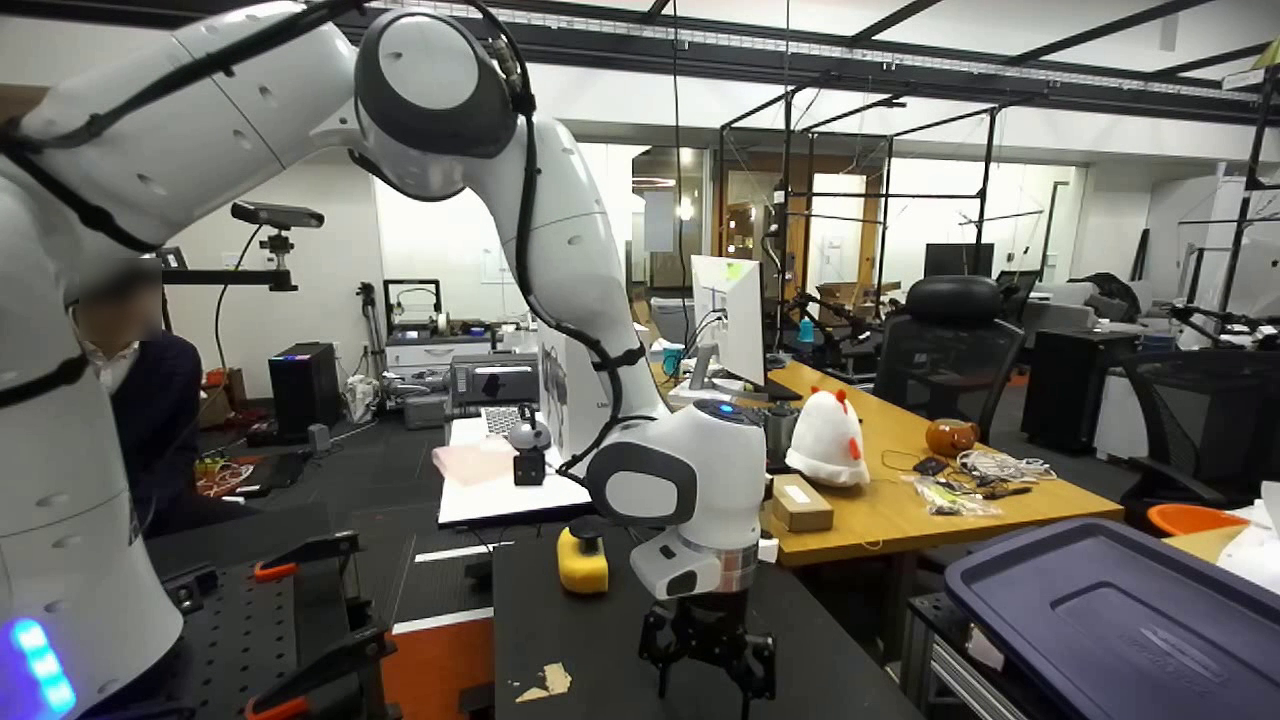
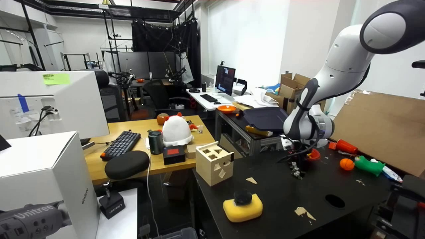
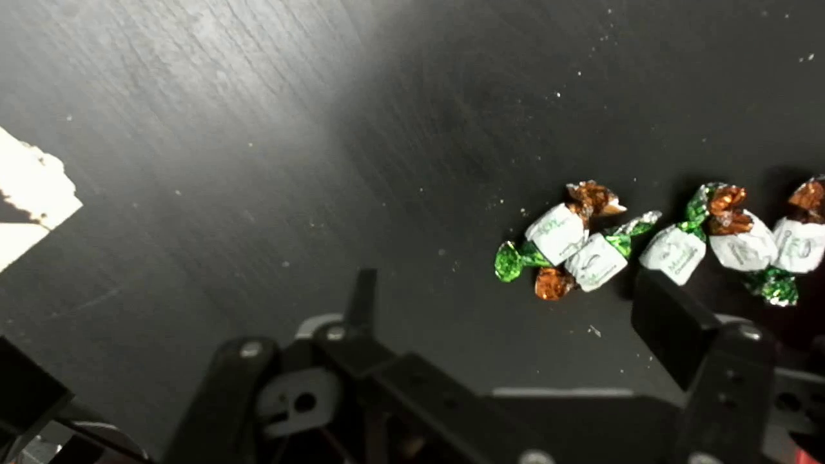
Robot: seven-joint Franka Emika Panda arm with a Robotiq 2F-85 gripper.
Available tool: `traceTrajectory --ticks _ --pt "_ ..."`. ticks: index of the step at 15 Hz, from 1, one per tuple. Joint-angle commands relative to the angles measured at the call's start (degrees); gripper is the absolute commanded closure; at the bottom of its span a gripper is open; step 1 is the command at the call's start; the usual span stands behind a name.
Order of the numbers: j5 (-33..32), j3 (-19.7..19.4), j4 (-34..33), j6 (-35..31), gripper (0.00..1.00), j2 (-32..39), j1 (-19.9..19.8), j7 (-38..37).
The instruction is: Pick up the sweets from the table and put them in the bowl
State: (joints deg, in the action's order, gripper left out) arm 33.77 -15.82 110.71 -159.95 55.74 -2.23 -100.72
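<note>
Nothing in hand: your gripper (image 3: 509, 287) stands with its jaws spread wide, and at least five wrapped sweets (image 3: 673, 251) lie close by, in a loose row on the black table (image 3: 387, 142). In an exterior view the red bowl (image 2: 314, 154) sits partly hidden behind the gripper, contents too obscured to tell. My reading: you have every sweet in sight still to lift and drop in.
</note>
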Motion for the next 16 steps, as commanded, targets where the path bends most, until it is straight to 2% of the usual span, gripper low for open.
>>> traceTrajectory --ticks 1,4,7,16 --pt "-1.6 -0.7 -2.0 0.5 0.00 2.3 -0.9 -5.7" --pt "-1.9 -0.7 -4.3 0.8 0.00 4.6 -1.9 -7.7" --pt "-2.7 -1.6 -6.4 0.9 0.00 6.6 -1.1 -10.4" --pt "-10.3 -2.5 -12.3 1.7 0.00 9.4 -0.1 -18.5"
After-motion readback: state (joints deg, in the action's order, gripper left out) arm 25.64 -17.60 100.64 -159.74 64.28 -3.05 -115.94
